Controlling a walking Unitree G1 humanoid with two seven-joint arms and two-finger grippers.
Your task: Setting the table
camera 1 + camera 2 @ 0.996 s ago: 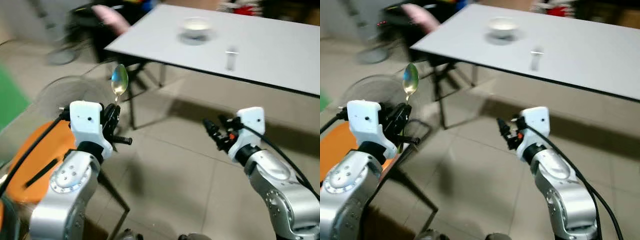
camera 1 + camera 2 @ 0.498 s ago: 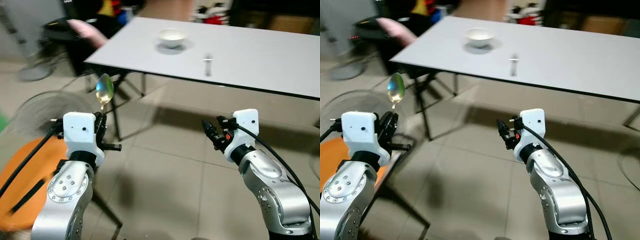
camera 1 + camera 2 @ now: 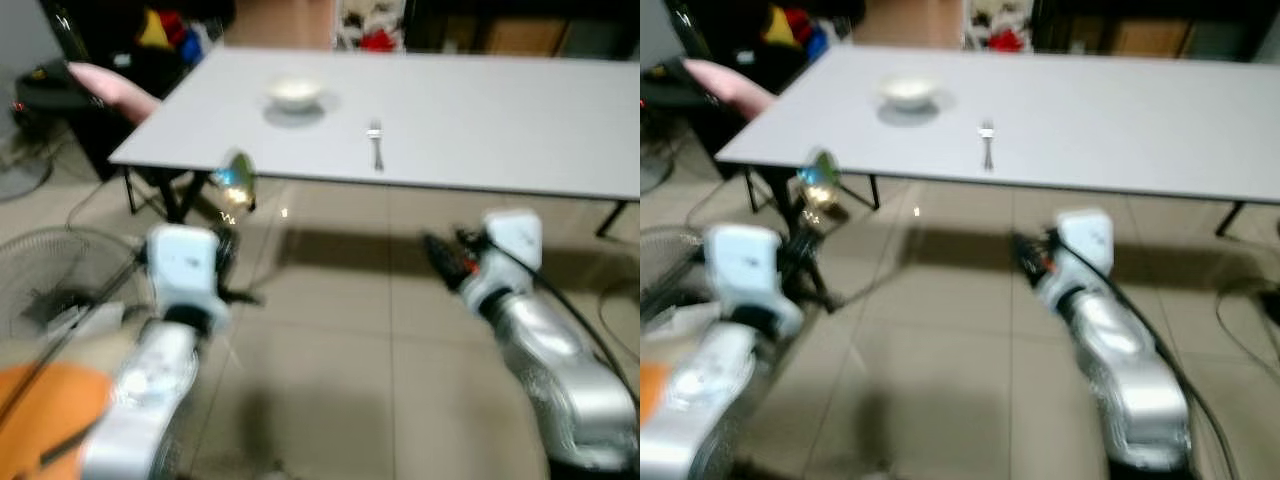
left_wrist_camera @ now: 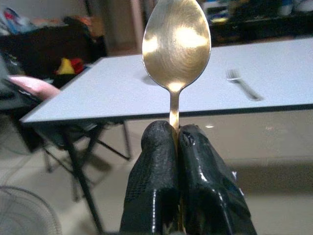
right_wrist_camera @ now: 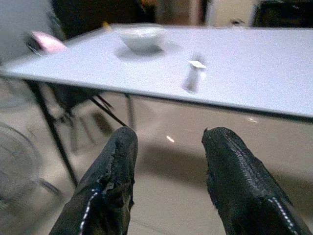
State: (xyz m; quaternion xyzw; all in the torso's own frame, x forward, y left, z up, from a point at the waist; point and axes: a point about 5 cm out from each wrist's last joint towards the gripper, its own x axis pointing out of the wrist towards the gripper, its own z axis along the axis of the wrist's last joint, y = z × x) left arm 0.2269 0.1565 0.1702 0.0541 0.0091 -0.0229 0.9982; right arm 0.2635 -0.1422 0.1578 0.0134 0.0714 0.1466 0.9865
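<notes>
Spoon (image 4: 175,46), a glossy gold-toned metal one with a smooth oval bowl and a thin stem, stands upright in the left claw (image 4: 176,134), whose two black, finely textured fingers (image 4: 155,161) are pinched together on the stem just below the bowl. In the head views the spoon shows as a blurred glint above the left arm's white wrist housing, short of the near edge of the surface (image 3: 480,110).

That surface is a long, flat, pale grey slab with a dark edge on thin black folding legs. On it sit a small, round white bowl (image 3: 295,93) toward the robot's left and, well apart from it, a slim metal fork (image 3: 376,140) lying flat nearer the middle.

Right claw (image 5: 168,142) hangs in the air before the surface, its two black, ribbed fingers (image 5: 120,161) spread wide with nothing between them; the silver arm behind it is smooth and rounded.

Beige floor tiles (image 3: 360,330) lie below. A round wire fan (image 3: 50,280) and an orange stool seat (image 3: 45,400) are at the robot's left.
</notes>
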